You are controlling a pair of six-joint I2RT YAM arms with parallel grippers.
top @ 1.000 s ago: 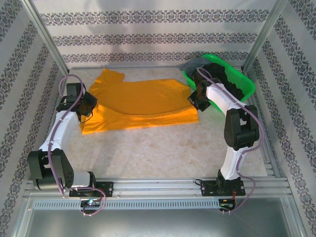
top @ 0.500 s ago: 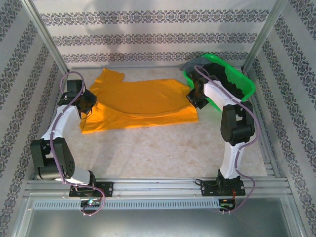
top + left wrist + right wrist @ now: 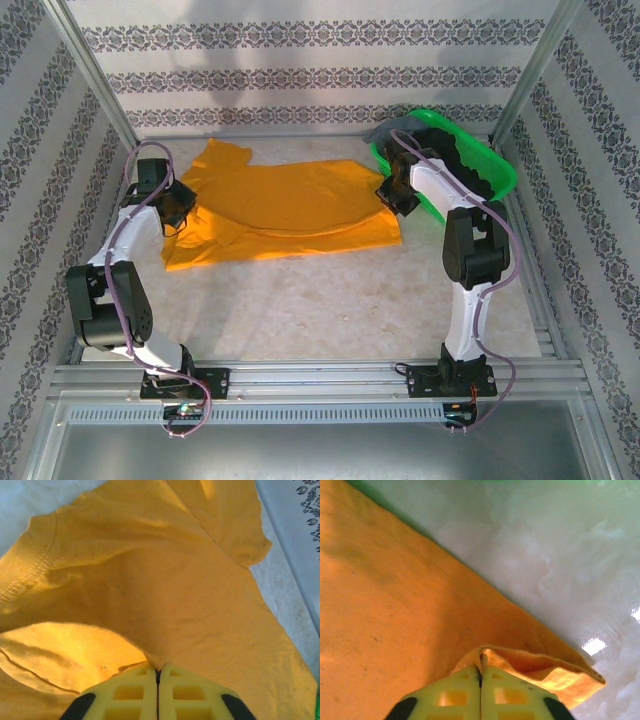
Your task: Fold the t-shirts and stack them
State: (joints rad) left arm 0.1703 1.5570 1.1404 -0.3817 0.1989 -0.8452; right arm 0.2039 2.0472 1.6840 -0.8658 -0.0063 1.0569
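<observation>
Pale table (image 3: 300, 300), orange t-shirt (image 3: 290, 205), green basket (image 3: 503, 183) overhead (ribbed edge (image 3: 25, 575) close-up)

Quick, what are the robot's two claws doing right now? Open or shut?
Left gripper: shut, pinching the bright orange-yellow cloth t-shirt.
Right gripper: shut, pinching a folded edge of the same t-shirt.

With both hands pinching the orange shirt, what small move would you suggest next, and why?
Probably carry both pinched edges together toward the far wall: the left hand and right hand are each shut on the orange shirt, one at either end, and its near half lies flat.
</observation>
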